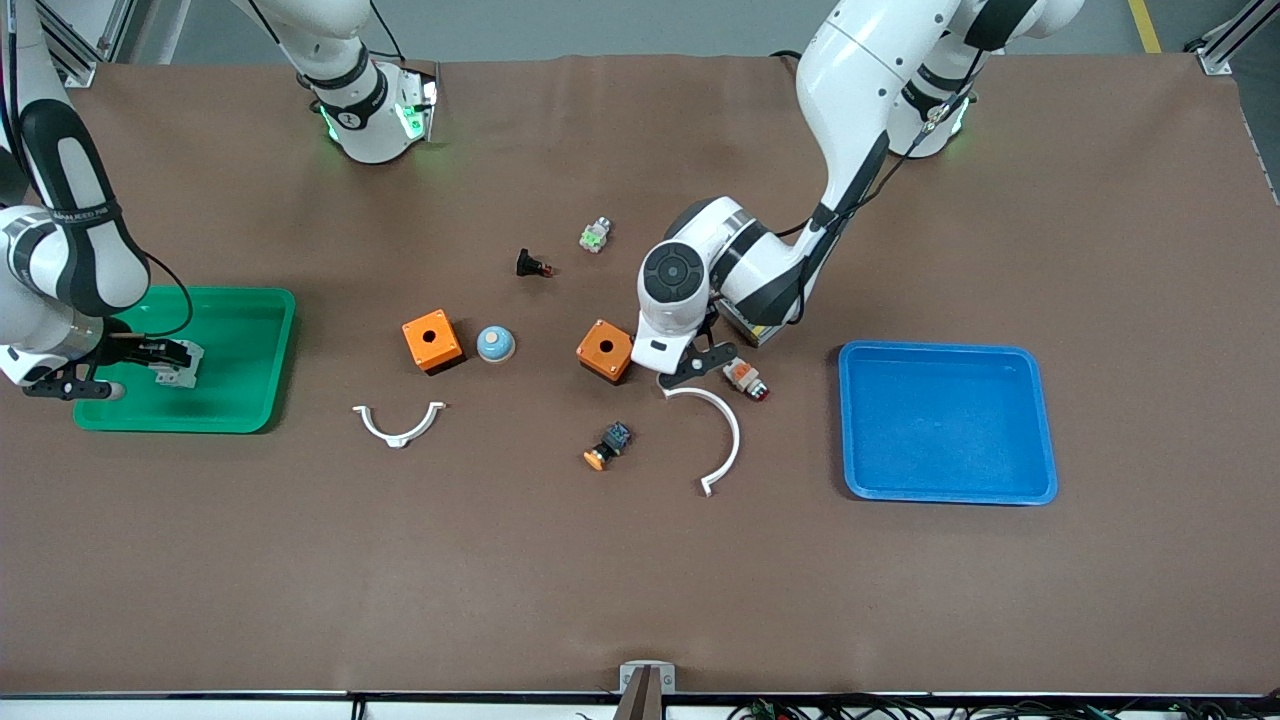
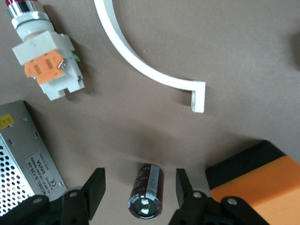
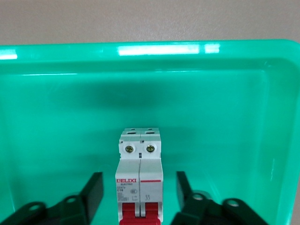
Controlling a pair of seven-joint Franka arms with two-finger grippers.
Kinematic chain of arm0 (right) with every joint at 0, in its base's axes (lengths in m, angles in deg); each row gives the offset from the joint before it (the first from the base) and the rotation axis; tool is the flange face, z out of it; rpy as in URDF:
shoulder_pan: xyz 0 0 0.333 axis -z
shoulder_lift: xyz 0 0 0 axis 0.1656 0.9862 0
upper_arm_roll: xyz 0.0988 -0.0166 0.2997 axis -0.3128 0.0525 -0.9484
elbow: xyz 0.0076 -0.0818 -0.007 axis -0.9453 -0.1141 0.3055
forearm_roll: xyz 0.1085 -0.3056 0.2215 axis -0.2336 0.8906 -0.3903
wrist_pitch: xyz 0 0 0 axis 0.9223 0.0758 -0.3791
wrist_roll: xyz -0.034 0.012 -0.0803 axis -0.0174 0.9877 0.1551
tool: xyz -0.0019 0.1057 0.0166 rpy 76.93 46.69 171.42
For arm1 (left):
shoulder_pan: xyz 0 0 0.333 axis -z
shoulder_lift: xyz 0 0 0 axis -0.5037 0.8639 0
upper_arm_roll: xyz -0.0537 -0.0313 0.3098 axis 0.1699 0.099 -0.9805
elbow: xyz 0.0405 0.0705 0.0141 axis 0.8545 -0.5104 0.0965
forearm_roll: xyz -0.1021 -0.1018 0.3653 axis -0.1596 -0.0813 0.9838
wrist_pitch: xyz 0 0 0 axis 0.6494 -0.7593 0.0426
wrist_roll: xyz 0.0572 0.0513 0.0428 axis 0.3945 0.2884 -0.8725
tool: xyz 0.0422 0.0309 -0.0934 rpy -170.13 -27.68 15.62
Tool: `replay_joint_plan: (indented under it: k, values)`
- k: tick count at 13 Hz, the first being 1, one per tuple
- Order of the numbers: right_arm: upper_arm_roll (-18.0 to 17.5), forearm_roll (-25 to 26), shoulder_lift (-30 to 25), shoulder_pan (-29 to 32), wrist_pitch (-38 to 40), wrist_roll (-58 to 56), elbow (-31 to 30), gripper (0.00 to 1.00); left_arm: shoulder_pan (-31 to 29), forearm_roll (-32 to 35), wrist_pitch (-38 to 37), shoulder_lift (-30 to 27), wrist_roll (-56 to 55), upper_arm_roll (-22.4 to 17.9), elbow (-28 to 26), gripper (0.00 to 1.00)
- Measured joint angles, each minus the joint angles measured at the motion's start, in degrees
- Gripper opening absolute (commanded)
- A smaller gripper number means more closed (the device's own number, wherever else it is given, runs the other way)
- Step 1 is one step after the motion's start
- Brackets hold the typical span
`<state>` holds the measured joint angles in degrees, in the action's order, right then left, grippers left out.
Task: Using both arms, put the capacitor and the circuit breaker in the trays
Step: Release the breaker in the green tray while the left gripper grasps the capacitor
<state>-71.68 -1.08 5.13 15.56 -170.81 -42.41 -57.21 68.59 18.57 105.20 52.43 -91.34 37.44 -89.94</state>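
The capacitor (image 2: 146,192), a dark cylinder with a grey stripe, lies on the brown table between the fingers of my left gripper (image 2: 139,190). The jaws are open, with gaps on both sides. In the front view this gripper (image 1: 693,368) is low over the table between an orange box (image 1: 605,350) and a white-and-orange button (image 1: 745,377); it hides the capacitor there. The circuit breaker (image 3: 139,178), white-grey with red toggles, rests in the green tray (image 3: 234,117). My right gripper (image 3: 139,192) is open around it without touching it, as in the front view (image 1: 160,358).
The blue tray (image 1: 947,420) stands toward the left arm's end. Two orange boxes (image 1: 432,340), a blue dome (image 1: 495,343), two white arcs (image 1: 398,425) (image 1: 715,430), a black push-button part (image 1: 533,265) and small parts lie mid-table. A grey power supply (image 2: 23,154) is beside the left gripper.
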Motion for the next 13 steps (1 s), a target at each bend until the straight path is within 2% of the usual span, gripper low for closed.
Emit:
replay_joint_plan:
  k: [2, 4, 6, 8, 11, 12, 13]
  values:
    - [-0.55, 0.00, -2.67, -0.11, 4.59, 0.00, 2.22, 1.00, 0.40, -0.02, 1.13, 0.01, -0.81, 0.12, -1.27, 0.62]
    - [-1.15, -0.03, -7.64, -1.41, 12.92, 1.74, 5.11, 0.99, 0.60, -0.71, 3.12, 0.01, -1.56, 0.44, -2.10, 0.59]
    - [-1.44, -0.03, -13.80, -4.49, 19.81, 5.78, 6.23, 0.99, 0.67, -1.26, 4.19, 0.00, -1.63, 0.75, -2.44, 0.45]
    - [-1.60, -0.27, -19.27, -7.68, 24.90, 8.25, 6.16, 0.99, 0.65, -1.31, 4.28, 0.01, -1.67, 0.75, -2.57, 0.23]
    - [-1.76, -2.08, -23.90, -10.59, 28.74, 9.74, 5.97, 0.99, 0.65, -1.34, 4.35, 0.00, -1.67, 0.76, -2.73, 0.20]
    - [-1.77, -2.78, -24.86, -11.23, 29.20, 10.13, 5.90, 0.99, 0.67, -1.34, 4.36, -0.01, -1.67, 0.76, -2.75, 0.16]
    - [-1.81, -3.04, -25.61, -12.03, 29.64, 11.46, 5.88, 0.99, 0.70, -1.34, 4.36, -0.01, -1.67, 0.76, -2.76, 0.07]
